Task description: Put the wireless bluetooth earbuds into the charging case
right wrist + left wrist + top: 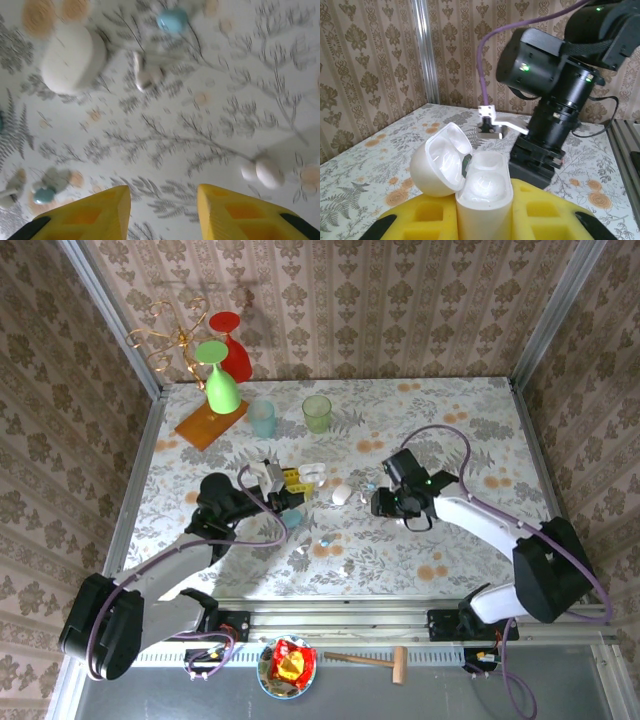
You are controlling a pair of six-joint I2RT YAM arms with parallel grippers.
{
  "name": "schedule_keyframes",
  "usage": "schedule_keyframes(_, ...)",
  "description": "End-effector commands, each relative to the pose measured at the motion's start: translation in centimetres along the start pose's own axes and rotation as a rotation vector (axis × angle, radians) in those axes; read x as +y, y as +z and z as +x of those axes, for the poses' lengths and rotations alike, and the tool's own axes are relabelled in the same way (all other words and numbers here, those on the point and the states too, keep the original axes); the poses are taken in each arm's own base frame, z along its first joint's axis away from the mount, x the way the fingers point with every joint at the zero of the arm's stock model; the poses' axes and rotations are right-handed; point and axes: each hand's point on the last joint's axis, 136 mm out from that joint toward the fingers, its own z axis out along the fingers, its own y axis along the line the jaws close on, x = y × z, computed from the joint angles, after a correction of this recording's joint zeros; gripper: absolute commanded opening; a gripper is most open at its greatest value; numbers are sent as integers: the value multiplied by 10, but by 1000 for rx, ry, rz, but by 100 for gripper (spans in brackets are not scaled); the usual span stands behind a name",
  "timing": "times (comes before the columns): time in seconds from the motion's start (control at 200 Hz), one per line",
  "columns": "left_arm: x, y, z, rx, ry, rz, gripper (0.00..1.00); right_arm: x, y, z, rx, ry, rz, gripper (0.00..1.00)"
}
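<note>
Left hand (483,226) clamped on the open charging case (482,187); wells look empty. Right hand (162,212) apart, holding nothing, above white earbuds (263,171) lying loose on the bench (200,130). No bud inserted; all left.

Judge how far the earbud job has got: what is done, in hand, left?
Done: the charging case stands open, clamped in the left end effector. In hand: the open right end effector hovers empty near a white earbud. Left: every bud; the case's wells look empty, and a pale-blue earbud lies loose too.
</note>
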Motion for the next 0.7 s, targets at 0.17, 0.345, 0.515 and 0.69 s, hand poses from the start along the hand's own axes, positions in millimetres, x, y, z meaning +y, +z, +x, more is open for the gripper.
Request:
schedule_keyframes(0.17, 4, -12, -10, -32, 51, -40, 0, 17, 43, -22, 119, -47, 34, 40)
schedule_keyframes(0.345, 5, -15, -9, -23, 53, -53, 0, 19, 69, -31, 167, -61, 55, 36)
schedule_keyframes(0.515, 7, -15, -10, -18, 60, -54, 0, 21, 86, -39, 196, -56, 63, 28)
schedule_keyframes(0.69, 8, -16, -13, -22, 61, -62, 0, 13, 94, -36, 220, -39, 94, 25)
